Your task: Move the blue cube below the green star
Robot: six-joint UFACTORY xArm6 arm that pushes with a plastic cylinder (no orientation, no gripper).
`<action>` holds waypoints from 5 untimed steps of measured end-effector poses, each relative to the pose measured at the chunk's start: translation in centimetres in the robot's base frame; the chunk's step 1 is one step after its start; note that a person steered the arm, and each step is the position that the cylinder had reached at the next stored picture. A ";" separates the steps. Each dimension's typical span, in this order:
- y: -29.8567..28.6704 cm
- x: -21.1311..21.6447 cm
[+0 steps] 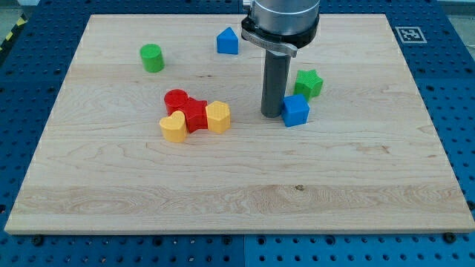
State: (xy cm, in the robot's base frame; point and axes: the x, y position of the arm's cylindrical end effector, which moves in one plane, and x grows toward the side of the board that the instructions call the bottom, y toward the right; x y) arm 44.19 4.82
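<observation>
My tip point(272, 113) touches the one blue cube point(295, 110) at its right; the one green star point(308, 83) sits beyond. No pincer shows.

Board point(245, 185): pale wood, visible grain, smooth matt finish. Blue cube point(295, 110) and green star point(308, 82) just above it: matt, plastic-looking, as are the red point(185, 107) and yellow point(217, 117) blocks left of the cube. Rod beside the cube: dark, matt; collar point(282, 18) above it: grey metal, slight sheen.
</observation>
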 end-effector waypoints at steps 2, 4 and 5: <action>0.0 0.1; 0.2 2.2; 1.7 3.4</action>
State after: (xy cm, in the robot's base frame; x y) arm 47.59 6.56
